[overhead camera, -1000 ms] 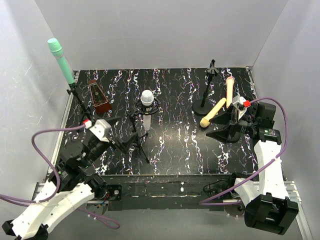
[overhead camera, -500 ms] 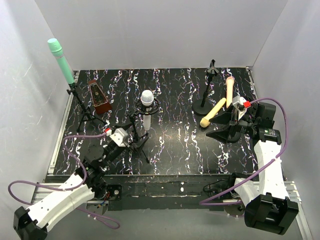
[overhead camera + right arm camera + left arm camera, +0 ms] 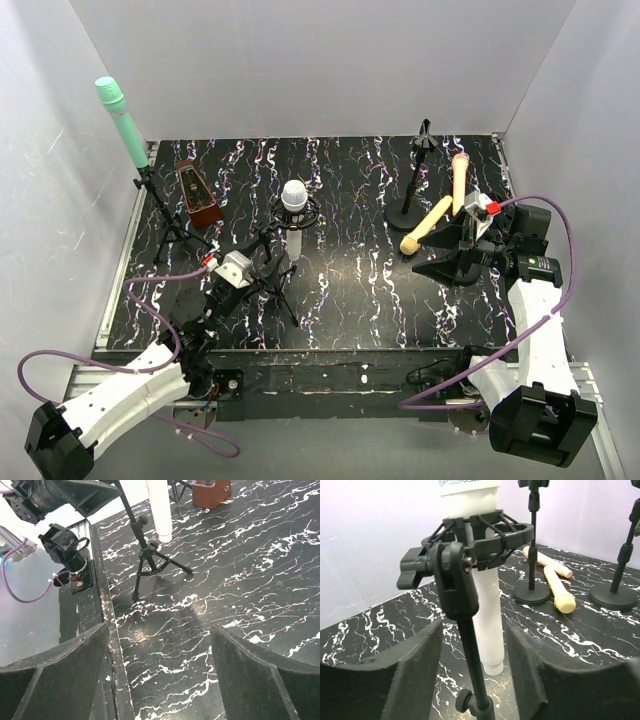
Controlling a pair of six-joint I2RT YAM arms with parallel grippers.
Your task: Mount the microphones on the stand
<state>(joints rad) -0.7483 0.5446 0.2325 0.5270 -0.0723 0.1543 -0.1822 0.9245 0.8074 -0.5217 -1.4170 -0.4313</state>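
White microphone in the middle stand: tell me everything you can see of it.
The white microphone is a smooth, plastic-looking cylinder with a rounded greyish head. It stands upright, clamped around its upper body by the black shock mount of a tripod stand; its flat lower end appears to hang above the table. The closing left gripper straddles the stand's pole, not touching the microphone.

White-shelled left arm [image 3: 120, 395] and right arm [image 3: 540, 335], black bases [image 3: 535, 428], purple cables [image 3: 575, 255]; left gripper [image 3: 475, 630] fingers [image 3: 385, 685] dark grey, matte.
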